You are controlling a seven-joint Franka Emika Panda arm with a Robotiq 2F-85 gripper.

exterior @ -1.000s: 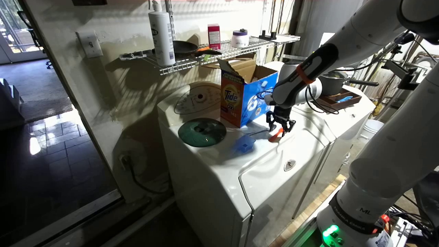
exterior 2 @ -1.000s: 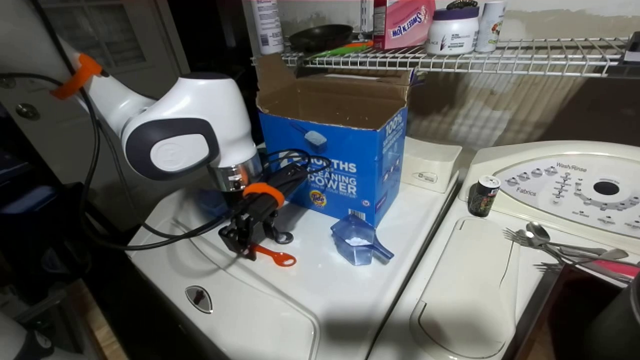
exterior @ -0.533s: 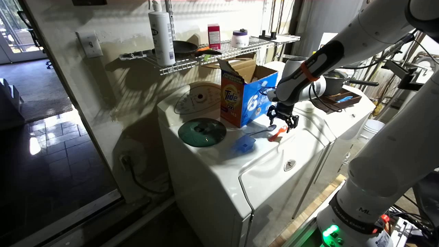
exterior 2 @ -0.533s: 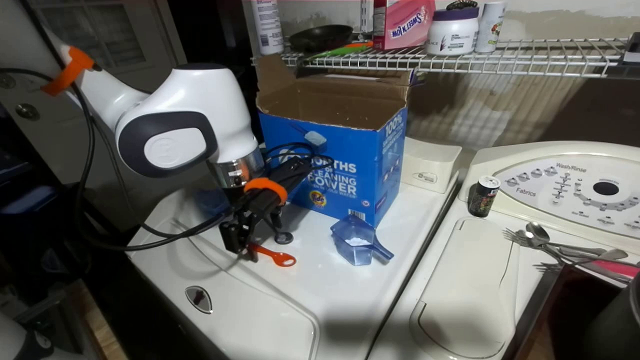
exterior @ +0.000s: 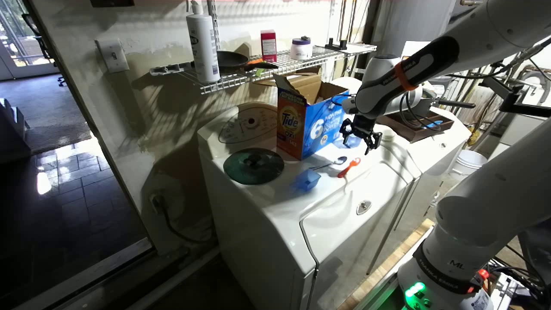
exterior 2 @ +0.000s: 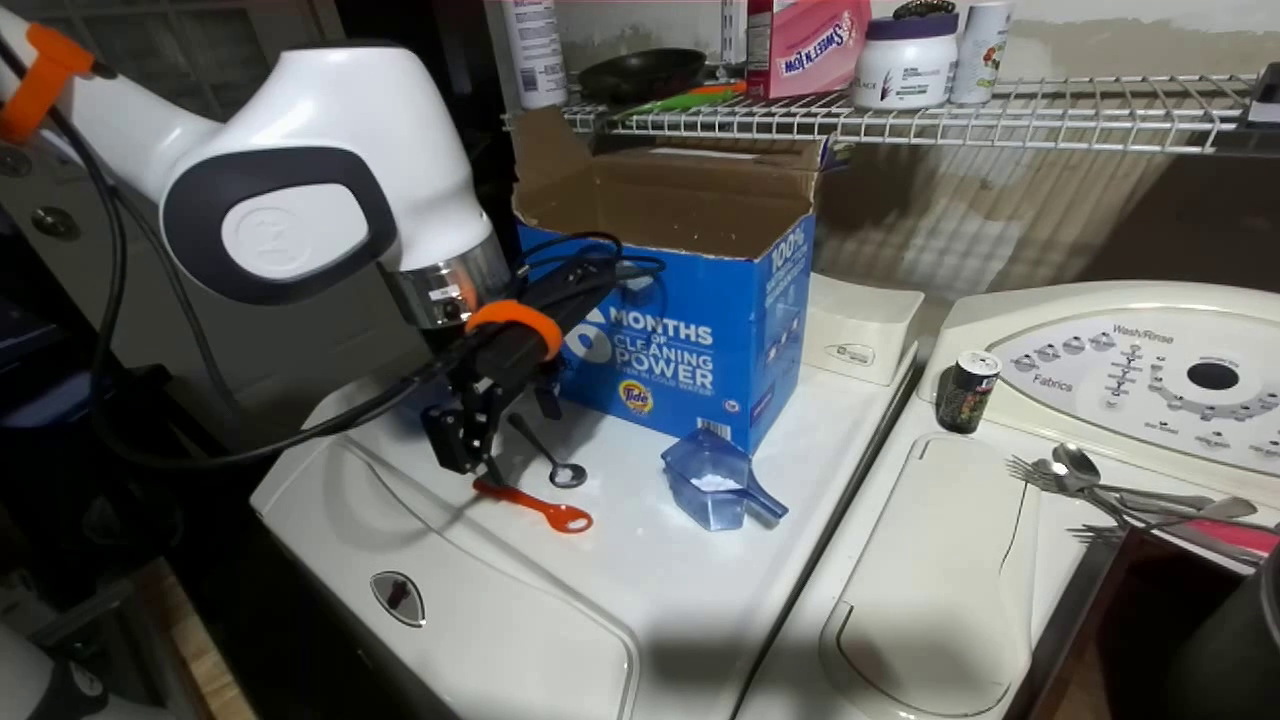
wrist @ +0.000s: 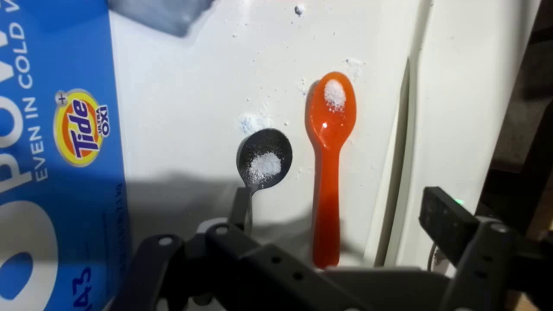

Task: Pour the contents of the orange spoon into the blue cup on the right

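Note:
The orange spoon (wrist: 330, 172) lies flat on the white appliance top with white powder in its bowl; it also shows in the exterior views (exterior: 349, 167) (exterior 2: 540, 505). My gripper (wrist: 339, 207) hovers over its handle end, jaws wide apart and holding nothing; in an exterior view the gripper (exterior: 356, 147) stands above and clear of the spoon. A small blue cup (exterior 2: 712, 505) with a handle holds white powder; it is nearest the green dish. A second blue cup (exterior: 353, 142) sits partly hidden behind the gripper, by the box. Which of them counts as right-hand, I cannot tell.
A dark metal spoon (wrist: 264, 157) with powder lies beside the orange one, under one finger in the wrist view. The tall Tide box (exterior 2: 660, 330) rises close behind. There are also a green dish (exterior: 254, 172), a brown tray (exterior: 419, 137), a can (exterior 2: 968, 392) and a wire shelf (exterior 2: 1050, 125).
My gripper has spread its jaws wider and risen away from the orange spoon's handle, back toward the arm's side. Both spoons and the cup nearest the dish have stayed put.

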